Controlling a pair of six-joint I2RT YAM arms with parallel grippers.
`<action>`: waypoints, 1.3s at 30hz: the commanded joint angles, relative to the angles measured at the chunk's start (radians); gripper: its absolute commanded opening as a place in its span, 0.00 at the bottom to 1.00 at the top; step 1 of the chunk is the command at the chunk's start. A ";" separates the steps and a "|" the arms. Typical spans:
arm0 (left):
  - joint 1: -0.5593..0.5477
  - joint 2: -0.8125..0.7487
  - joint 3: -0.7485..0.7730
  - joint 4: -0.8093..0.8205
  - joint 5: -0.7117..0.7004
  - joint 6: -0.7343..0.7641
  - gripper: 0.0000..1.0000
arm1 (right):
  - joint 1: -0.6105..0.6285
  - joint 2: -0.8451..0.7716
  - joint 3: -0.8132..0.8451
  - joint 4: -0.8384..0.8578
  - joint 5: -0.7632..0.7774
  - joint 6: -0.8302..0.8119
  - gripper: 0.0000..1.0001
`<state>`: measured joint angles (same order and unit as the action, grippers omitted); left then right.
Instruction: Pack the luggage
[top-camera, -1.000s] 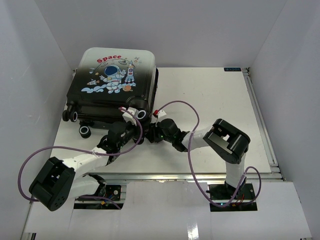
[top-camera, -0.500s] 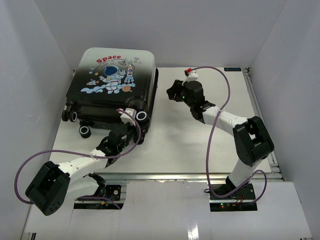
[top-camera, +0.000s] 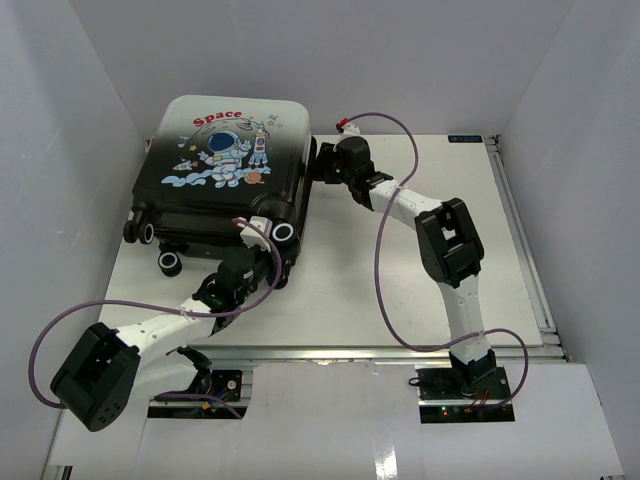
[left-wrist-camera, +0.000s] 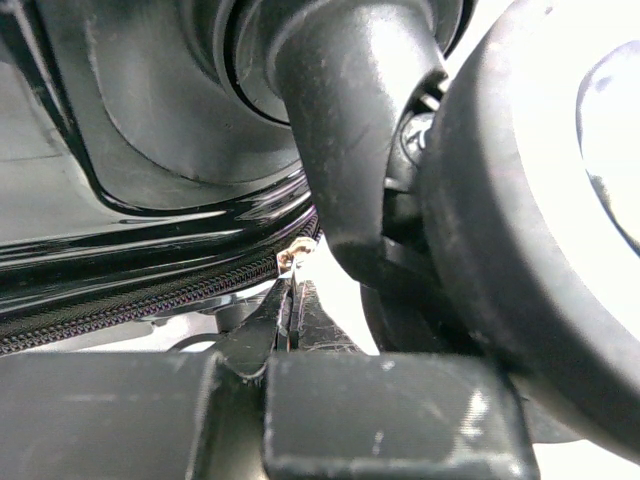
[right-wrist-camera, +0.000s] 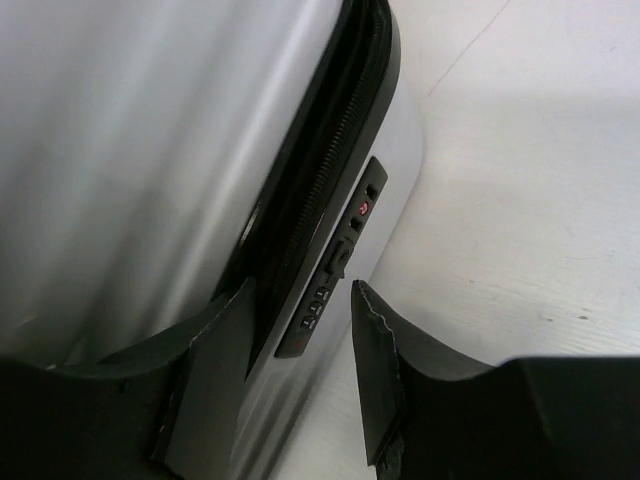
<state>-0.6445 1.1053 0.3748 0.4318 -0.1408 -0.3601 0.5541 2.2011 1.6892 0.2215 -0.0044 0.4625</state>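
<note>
The luggage (top-camera: 225, 165), flat in the top view's upper left, looks rigid and slick, so I'd work its zipper: left gripper (left-wrist-camera: 292, 300) pinched on the zipper pull (left-wrist-camera: 294, 260), right gripper (right-wrist-camera: 302, 290) open astride the lock (right-wrist-camera: 335, 268).

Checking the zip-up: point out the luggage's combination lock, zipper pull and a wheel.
combination lock (right-wrist-camera: 335, 262), right wrist view, middle of its panel.
zipper pull (left-wrist-camera: 296, 258), left wrist view, its small metal tab.
wheel (top-camera: 170, 263), top external view, its white hub.
</note>
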 joint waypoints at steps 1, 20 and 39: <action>-0.001 -0.056 0.023 0.111 -0.013 -0.003 0.00 | 0.011 0.074 0.145 -0.128 0.007 0.021 0.48; -0.007 0.030 0.034 0.240 0.137 0.018 0.00 | 0.060 0.007 -0.151 -0.013 0.055 0.143 0.08; -0.150 0.139 0.107 0.367 0.338 0.126 0.00 | 0.207 -0.194 -0.661 0.347 0.157 0.245 0.08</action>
<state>-0.7740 1.2392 0.3879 0.5897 0.1284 -0.2795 0.6029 2.0206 1.1634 0.7141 0.3132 0.7263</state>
